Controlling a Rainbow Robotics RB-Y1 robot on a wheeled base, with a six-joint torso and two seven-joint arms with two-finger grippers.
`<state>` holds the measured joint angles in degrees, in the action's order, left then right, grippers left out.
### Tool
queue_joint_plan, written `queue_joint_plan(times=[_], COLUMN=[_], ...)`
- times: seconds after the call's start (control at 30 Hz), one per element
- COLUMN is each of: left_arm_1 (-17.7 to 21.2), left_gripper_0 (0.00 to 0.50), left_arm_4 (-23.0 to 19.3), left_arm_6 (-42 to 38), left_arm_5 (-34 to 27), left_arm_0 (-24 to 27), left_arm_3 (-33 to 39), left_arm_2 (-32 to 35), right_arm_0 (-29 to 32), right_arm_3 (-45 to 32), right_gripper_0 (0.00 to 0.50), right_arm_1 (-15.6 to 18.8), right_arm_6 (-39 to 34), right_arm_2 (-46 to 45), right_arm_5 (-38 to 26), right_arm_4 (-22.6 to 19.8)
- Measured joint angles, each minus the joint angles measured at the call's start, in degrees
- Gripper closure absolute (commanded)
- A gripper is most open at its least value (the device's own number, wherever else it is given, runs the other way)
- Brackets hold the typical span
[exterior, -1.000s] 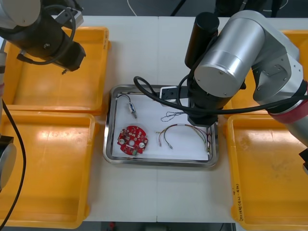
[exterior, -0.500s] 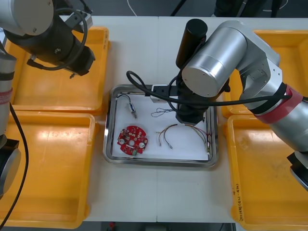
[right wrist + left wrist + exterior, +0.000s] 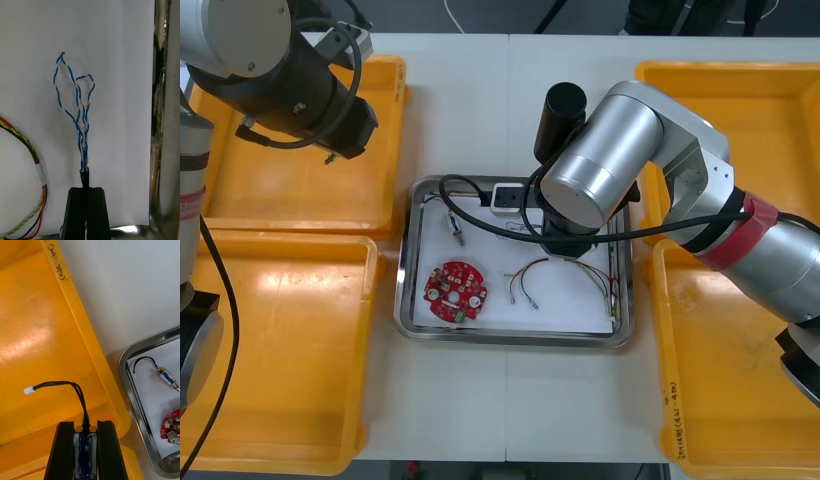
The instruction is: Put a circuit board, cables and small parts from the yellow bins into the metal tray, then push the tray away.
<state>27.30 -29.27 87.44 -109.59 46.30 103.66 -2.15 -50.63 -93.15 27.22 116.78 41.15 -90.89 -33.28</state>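
Right gripper (image 3: 86,189), pinching the blue-white cable (image 3: 80,112), has slid left over the central tray (image 3: 510,339) for release; left gripper (image 3: 85,423), upper left, clamps a small part (image 3: 85,448).

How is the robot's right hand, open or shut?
Shut: the right hand pinches the twisted blue and white cable between its fingers, above the metal tray.

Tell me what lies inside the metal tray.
On its white inside: a round red circuit board, a red and yellow cable, a small metal part. The right tool holds a blue and white cable there. Its arm hides the tray's far middle.
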Motion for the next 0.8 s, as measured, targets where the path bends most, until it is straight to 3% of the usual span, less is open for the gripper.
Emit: queue_joint_plan(times=[0.1, 0.2, 0.23, 0.3, 0.6, 0.8], left_arm_1=[0.0, 0.0, 0.0, 0.0, -0.01, -0.01], left_gripper_0=[0.5, 0.5, 0.5, 0.5, 0.499, 0.5], left_arm_4=[0.06, 0.07, 0.07, 0.07, 0.07, 0.07], left_arm_6=[0.0, -0.01, -0.01, -0.01, -0.02, -0.02], left_arm_5=[0.0, 0.0, 0.0, 0.0, -0.01, -0.01], left_arm_0=[0.0, -0.01, -0.01, -0.02, -0.04, -0.05], left_arm_3=[0.01, 0.01, 0.01, 0.01, 0.03, 0.05], left_arm_2=[0.0, 0.0, 0.0, 0.0, 0.0, 0.0], right_arm_0=[0.0, 0.0, 0.0, 0.0, -0.05, -0.07], right_arm_3=[0.38, 0.38, 0.38, 0.38, 0.37, -2.06], right_gripper_0=[0.461, 0.373, 0.204, 0.0, 0.0, 0.0], right_arm_1=[-0.01, -0.02, -0.02, -0.02, -0.03, -0.39], right_arm_6=[0.0, 0.01, 0.01, 0.01, 0.03, 0.02], right_arm_2=[0.57, 0.84, 0.87, 0.88, 0.76, -1.32], right_arm_5=[0.13, 0.22, 0.38, 0.67, 0.01, -8.22], right_arm_4=[0.77, 0.92, 0.93, 1.15, 1.98, 0.69])
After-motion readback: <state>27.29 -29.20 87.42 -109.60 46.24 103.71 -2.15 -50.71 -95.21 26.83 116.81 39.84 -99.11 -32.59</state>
